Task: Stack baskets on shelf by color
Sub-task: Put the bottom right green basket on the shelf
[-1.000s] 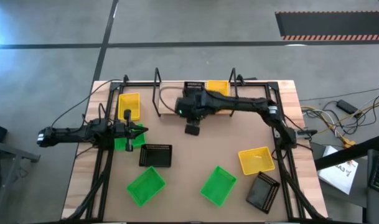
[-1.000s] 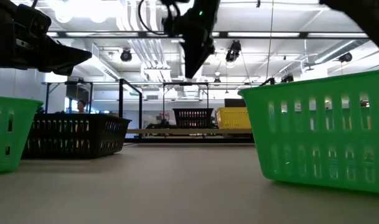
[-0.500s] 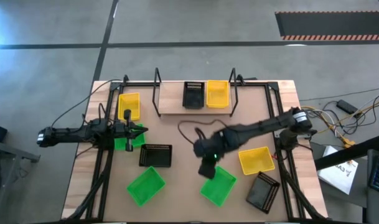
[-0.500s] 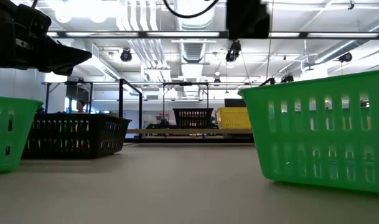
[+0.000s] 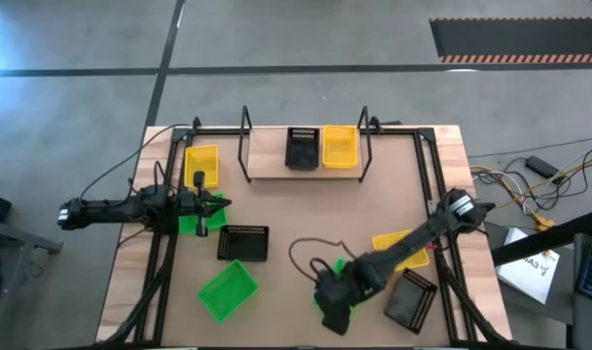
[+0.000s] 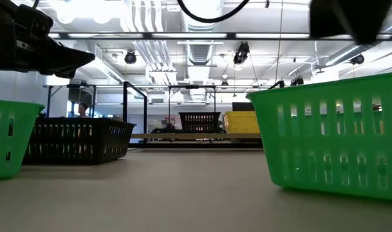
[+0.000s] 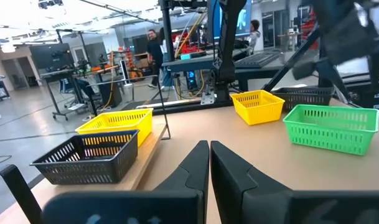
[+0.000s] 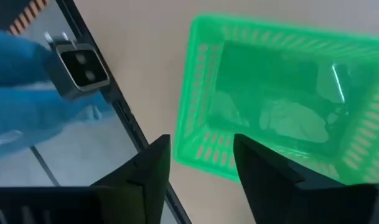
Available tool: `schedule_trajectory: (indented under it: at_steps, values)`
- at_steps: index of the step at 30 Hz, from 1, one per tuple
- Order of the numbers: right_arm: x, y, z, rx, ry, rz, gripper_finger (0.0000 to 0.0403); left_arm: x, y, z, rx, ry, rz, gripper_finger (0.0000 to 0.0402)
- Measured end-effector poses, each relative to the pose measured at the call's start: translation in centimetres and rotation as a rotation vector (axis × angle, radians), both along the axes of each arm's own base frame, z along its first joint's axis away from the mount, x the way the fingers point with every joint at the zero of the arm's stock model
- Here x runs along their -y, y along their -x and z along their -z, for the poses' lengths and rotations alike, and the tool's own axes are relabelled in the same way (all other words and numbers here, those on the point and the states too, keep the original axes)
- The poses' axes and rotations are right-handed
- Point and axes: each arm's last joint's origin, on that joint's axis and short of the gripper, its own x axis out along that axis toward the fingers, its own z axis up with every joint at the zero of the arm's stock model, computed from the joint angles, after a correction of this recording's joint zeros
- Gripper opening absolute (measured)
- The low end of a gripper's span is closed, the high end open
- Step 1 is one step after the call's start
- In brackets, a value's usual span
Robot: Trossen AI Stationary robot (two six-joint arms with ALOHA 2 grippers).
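My right gripper [image 5: 331, 295] [image 8: 201, 163] hovers open over the near-right green basket [image 5: 342, 288] [image 8: 282, 118], its fingers above one short rim, touching nothing. That basket rests on its base on the table [image 6: 331, 142]. My left gripper [image 5: 202, 202] [image 7: 209, 163] is shut and empty, waiting above another green basket [image 5: 191, 222] at the table's left. The shelf [image 5: 266, 160] along the far edge carries a black basket [image 5: 301, 149] and a yellow basket [image 5: 339, 146] side by side, both also in the left wrist view [image 7: 86, 155] [image 7: 114, 123].
Loose on the table are a yellow basket [image 5: 200, 163] far left, a black basket [image 5: 243, 243], a green basket [image 5: 226, 290], a yellow basket [image 5: 400, 249] and a black basket [image 5: 412, 297] near right. Bare tabletop lies between shelf and baskets [image 5: 305, 209]. People stand in the room beyond.
My right gripper has swung from over the shelf's black basket toward the table's near edge, ending above the near-right green basket. The black basket stays on the shelf beside the yellow one. My left arm has kept still.
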Motion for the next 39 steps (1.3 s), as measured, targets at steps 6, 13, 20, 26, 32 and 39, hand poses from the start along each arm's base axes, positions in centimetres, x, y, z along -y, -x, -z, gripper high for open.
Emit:
schedule_trajectory:
  at_steps: [6,13,20,26,32,39]
  values:
    - [-2.5,-0.3,2.2,0.033,0.001,-0.053,0.0175,0.0,0.0,0.0,0.000,0.000,0.000,0.0000]
    - [-3.3,-1.5,4.4,0.031,0.097,0.028,0.0154,0.0,0.0,0.0,0.001,0.000,0.000,0.0000]
    - [-3.9,-2.9,5.9,0.034,0.209,0.037,0.0118,0.0,0.0,0.0,0.001,0.000,0.001,0.0000]
    - [-4.3,-3.5,6.4,-0.018,0.275,-0.060,0.0065,0.0,0.0,0.0,0.000,0.000,0.000,0.0000]
    - [-3.5,-4.1,4.8,-0.026,0.338,-0.207,0.0012,0.0,0.0,0.0,0.001,0.000,0.000,0.0000]
    - [1.1,-5.2,1.7,-0.011,0.458,-0.345,0.0009,0.0,0.0,0.0,0.001,0.001,0.001,0.0000]
